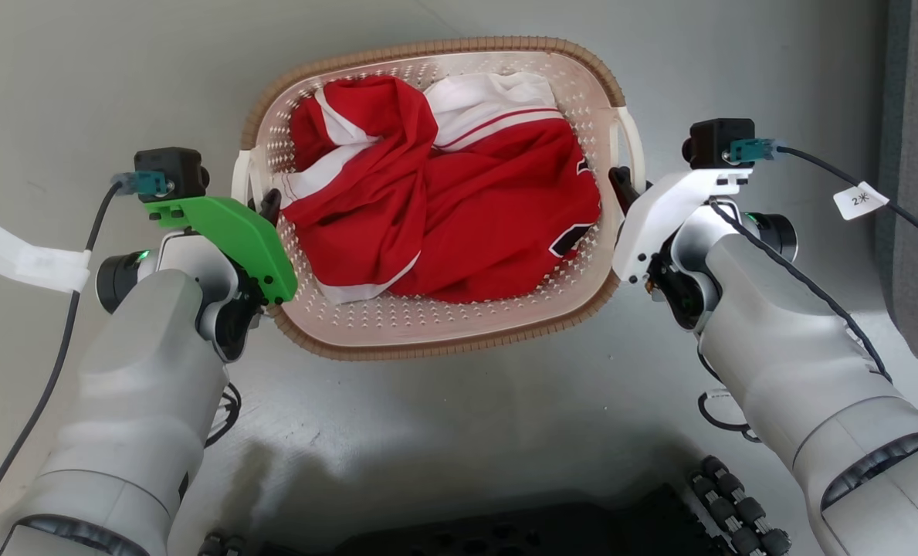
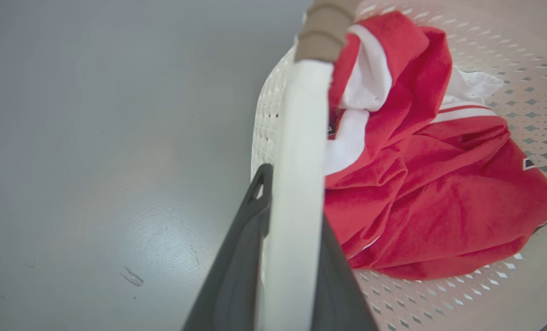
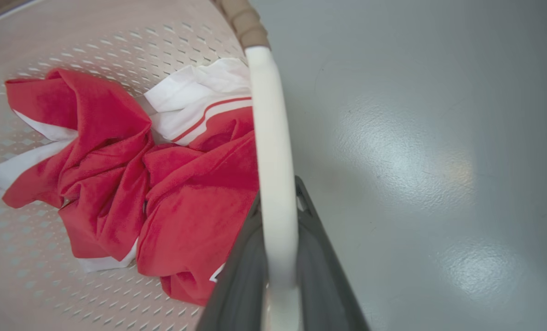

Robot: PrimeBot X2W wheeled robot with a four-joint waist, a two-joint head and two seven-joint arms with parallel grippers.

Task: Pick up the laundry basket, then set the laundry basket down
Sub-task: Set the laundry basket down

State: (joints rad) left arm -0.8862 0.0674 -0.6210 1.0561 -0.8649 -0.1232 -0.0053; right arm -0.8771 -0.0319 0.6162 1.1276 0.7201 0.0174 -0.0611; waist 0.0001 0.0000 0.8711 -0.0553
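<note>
Laundry basket (image 1: 435, 318), stiff and probably light perforated plastic with a soft red-and-white garment (image 1: 459, 224) inside, spans between the left end effector (image 2: 294, 202) and right end effector (image 3: 278, 193), each clenched on a white side handle (image 2: 296, 138), judged the soundest hold for level carrying.

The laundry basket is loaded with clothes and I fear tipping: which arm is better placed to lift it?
Neither left nor right alone: the left pincer clasps the left handle of the laundry basket, and the right pincer clasps the right handle, so probably both together.
</note>
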